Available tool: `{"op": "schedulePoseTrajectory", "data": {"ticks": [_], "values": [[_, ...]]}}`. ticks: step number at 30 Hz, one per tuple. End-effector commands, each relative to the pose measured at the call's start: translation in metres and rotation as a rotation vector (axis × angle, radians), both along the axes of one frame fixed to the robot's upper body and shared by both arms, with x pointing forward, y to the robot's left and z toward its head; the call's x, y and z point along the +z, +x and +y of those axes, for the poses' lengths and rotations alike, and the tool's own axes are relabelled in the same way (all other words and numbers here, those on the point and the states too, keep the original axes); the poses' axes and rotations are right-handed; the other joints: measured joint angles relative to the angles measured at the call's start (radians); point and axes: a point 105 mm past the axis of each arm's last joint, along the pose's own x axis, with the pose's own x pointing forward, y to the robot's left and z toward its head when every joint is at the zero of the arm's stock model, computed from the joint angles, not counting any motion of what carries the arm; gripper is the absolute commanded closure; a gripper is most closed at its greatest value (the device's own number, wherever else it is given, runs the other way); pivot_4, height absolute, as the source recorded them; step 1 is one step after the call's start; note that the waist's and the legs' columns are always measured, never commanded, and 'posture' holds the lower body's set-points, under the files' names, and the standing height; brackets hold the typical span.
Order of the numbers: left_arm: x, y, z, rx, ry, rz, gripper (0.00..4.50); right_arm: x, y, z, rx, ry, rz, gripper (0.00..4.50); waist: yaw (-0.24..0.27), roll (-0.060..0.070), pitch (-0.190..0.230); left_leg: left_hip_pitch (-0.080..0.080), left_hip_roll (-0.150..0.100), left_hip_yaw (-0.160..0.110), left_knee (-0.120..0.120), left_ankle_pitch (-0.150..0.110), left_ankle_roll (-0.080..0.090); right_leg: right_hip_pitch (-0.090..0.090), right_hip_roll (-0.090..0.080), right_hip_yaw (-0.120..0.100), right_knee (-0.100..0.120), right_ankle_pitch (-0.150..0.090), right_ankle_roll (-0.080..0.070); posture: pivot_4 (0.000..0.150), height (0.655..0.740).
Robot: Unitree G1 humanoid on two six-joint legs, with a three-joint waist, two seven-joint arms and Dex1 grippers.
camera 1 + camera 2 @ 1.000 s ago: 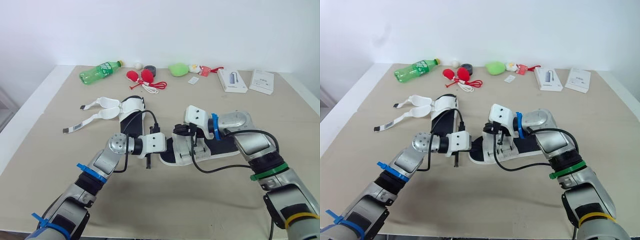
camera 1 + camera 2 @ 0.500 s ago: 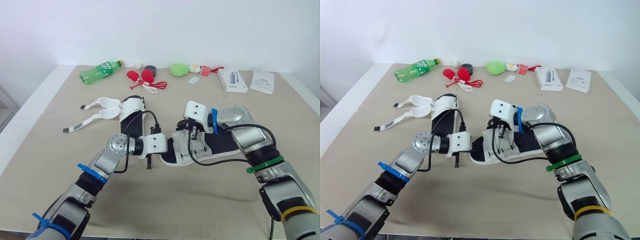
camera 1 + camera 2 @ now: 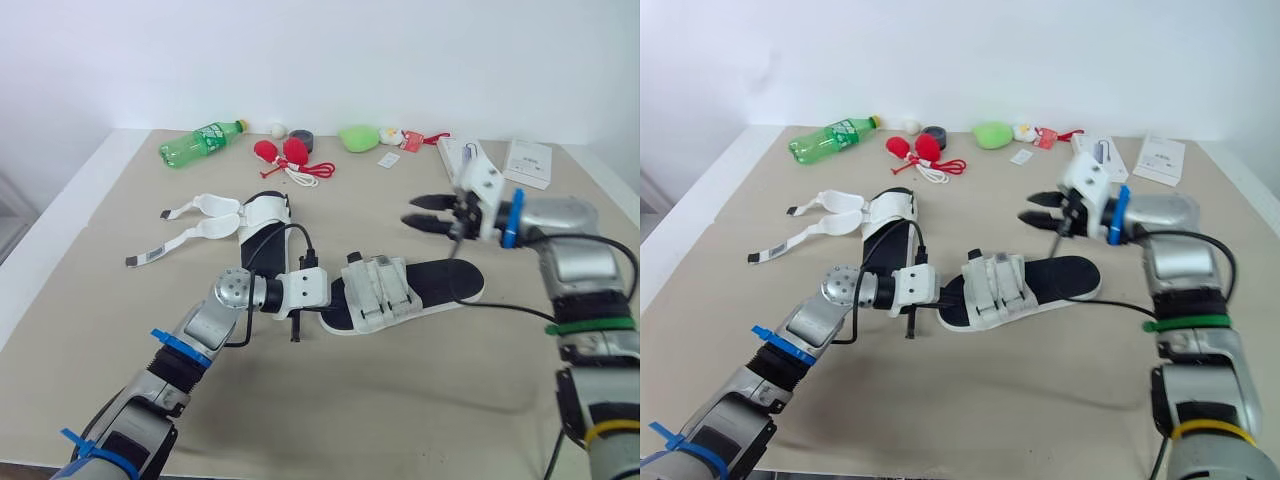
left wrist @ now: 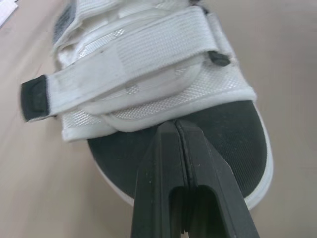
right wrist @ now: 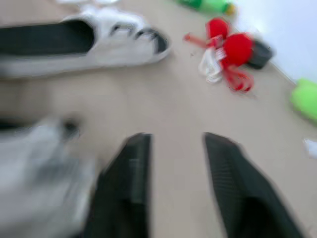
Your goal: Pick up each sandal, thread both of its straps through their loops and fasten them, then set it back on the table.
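While the right pincer (image 3: 428,220) is hovering wide at right, the unstrapped sandal (image 3: 264,228) is lying just up-frame of the closed left pincer (image 3: 294,328) — the farther one, long axis running vertically.

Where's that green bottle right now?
In the left eye view, the bottle lies on its side at the table's far left, just left of the red toy.
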Motion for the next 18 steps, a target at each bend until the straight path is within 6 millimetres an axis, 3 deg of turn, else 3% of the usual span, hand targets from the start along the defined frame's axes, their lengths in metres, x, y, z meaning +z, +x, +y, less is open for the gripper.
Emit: {"op": "schedulePoseTrajectory", "data": {"ticks": [1, 2, 3, 6, 10, 14, 17, 18], "values": [[0.017, -0.004, 0.007, -0.041, -0.075, 0.007, 4.5, -0.012, -0.013, -0.03, 0.021, -0.052, 0.013, 0.76, -0.002, 0.001, 0.0, 0.0, 0.0, 0.0, -0.001, 0.0, 0.0, 0.0, 0.0, 0.0, 0.0, 0.0, 0.001, 0.15, 0.74], [0.022, -0.007, 0.008, -0.063, -0.102, 0.02, 4.5, -0.018, -0.015, -0.036, 0.015, -0.073, 0.02, 0.28, -0.005, 0.002, 0.001, 0.001, 0.0, 0.001, -0.002, 0.0, 0.0, 0.0, 0.001, 0.001, 0.0, 0.001, 0.002, 0.15, 0.74], [0.028, -0.01, 0.01, -0.088, -0.136, 0.036, 4.5, -0.023, -0.016, -0.04, 0.014, -0.081, 0.03, 0.13, -0.01, 0.003, 0.002, 0.001, 0.0, 0.001, -0.002, 0.0, 0.0, -0.001, 0.001, 0.001, 0.0, 0.001, 0.003, 0.15, 0.74], [0.044, -0.017, 0.018, -0.139, -0.205, 0.08, 4.5, -0.025, -0.013, -0.041, 0.022, -0.071, 0.019, 0.13, -0.023, 0.004, 0.002, 0.002, 0.001, 0.001, -0.004, 0.0, 0.0, -0.002, 0.004, 0.003, 0.0, 0.001, 0.002, 0.15, 0.74], [0.056, -0.018, 0.037, -0.187, -0.184, 0.018, 3.3, -0.024, -0.004, -0.029, 0.073, -0.082, -0.028, 0.0, -0.035, 0.004, 0.003, 0.003, 0.003, 0.001, -0.004, 0.0, 0.0, -0.002, 0.007, 0.003, 0.001, 0.002, 0.001, 0.15, 0.74], [0.073, -0.02, 0.052, -0.212, -0.189, -0.002, 1.5, -0.026, 0.004, -0.014, 0.132, -0.102, -0.05, 0.0, -0.033, 0.004, 0.003, 0.004, 0.005, 0.0, -0.004, 0.001, -0.001, 0.0, 0.009, 0.003, 0.001, 0.002, 0.0, 0.15, 0.74], [0.071, -0.028, 0.056, -0.24, -0.17, -0.004, 0.05, -0.032, 0.008, -0.001, 0.184, -0.119, -0.052, 0.0, -0.032, 0.004, 0.003, 0.004, 0.005, 0.001, -0.004, 0.001, -0.001, 0.0, 0.009, 0.004, 0.001, 0.002, 0.0, 0.15, 0.74], [0.07, -0.032, 0.055, -0.245, -0.168, 0.003, 0.05, -0.034, 0.009, 0.003, 0.195, -0.127, -0.052, 0.0, -0.032, 0.004, 0.003, 0.004, 0.005, 0.001, -0.004, 0.001, -0.001, 0.0, 0.009, 0.004, 0.001, 0.001, 0.001, 0.15, 0.74]]}}
